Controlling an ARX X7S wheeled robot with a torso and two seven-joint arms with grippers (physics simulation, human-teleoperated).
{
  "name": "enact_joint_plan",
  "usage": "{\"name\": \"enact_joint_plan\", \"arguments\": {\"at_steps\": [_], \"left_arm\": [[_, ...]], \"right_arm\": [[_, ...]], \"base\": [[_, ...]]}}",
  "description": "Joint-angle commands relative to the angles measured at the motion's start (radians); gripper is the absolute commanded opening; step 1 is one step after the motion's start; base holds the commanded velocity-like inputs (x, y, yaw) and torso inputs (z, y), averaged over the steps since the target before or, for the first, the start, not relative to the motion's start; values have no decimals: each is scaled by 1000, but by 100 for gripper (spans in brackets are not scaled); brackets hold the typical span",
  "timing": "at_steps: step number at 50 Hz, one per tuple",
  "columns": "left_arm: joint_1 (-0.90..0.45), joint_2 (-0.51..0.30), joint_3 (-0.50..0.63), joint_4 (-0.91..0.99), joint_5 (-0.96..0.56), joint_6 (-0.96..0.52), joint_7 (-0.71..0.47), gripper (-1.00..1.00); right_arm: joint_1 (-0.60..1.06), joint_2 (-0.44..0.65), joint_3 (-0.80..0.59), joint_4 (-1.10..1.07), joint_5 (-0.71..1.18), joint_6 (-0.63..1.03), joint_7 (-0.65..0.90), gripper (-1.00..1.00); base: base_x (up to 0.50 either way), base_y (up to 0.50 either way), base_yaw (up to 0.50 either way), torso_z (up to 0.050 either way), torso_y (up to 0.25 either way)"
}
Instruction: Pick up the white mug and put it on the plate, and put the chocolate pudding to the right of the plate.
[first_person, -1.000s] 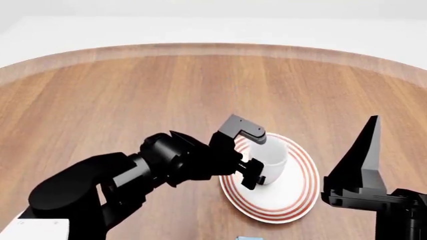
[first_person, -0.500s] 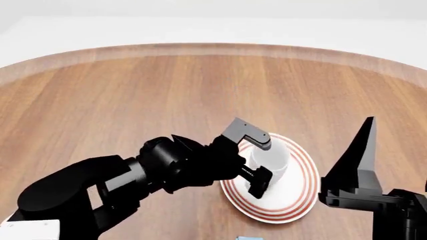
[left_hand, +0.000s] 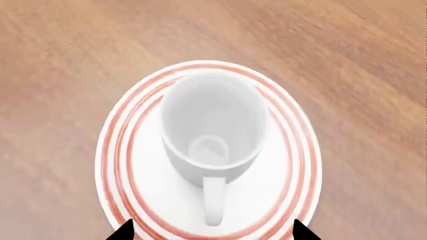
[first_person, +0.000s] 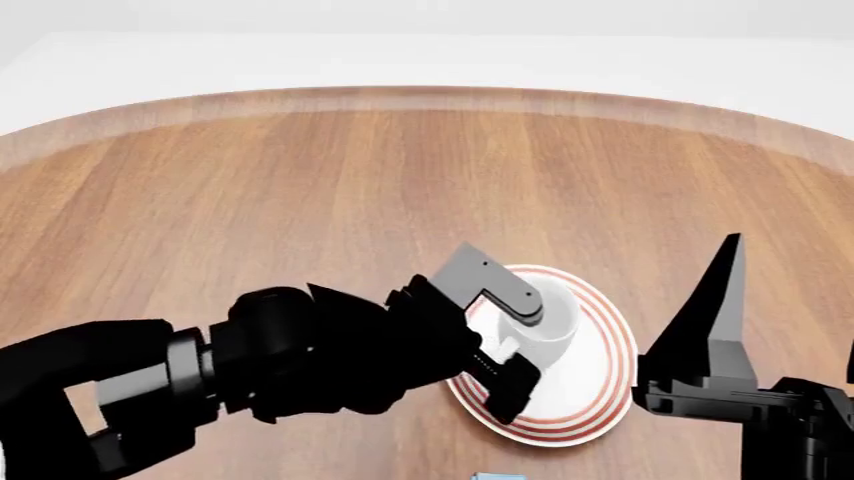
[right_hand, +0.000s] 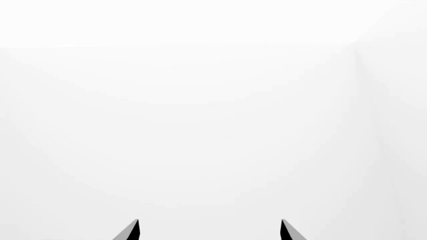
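The white mug (left_hand: 212, 130) stands upright on the plate (left_hand: 293, 150), which lies on the wooden table (first_person: 267, 190). The left hand (first_person: 514, 340) is open, one finger on each side of the mug and clear of it. The right hand (first_person: 714, 300) is raised beside the plate, fingers spread, holding nothing.

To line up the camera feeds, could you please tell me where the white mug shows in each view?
Head view: white mug right of centre, low, partly behind the left hand.
Left wrist view: centre, upright, handle toward the camera.
Right wrist view: not in it.
Shared landmark: the red-ringed plate under it.
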Motion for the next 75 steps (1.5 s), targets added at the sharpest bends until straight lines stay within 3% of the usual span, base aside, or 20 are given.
{"name": "enact_joint_plan", "arguments": {"at_steps": [1,19,58,72,75], "left_arm": [[-21,-78,-59,184,9,16,-81,100],[-74,-267,-117,559,-16,21,-247,100],[23,-687,-230,810,67,214,-279,100],[109,-833,-286,856,181,401,-301,100],[105,-848,-297,882,237,399,-372,100]], "right_arm": [[-1,-17,18,-1,-20,-3,-23,100],[-2,-15,5,-6,-28,-2,-21,100],[-3,-8,-22,-32,-43,21,-15,100],[1,-4,-48,-67,-57,58,-14,100],[2,-3,-53,-73,-58,64,-14,100]], "base": [[0,0,0,0,0],[0,0,0,0,0],[0,0,0,0,0],[0,0,0,0,0],[0,0,0,0,0]]}}
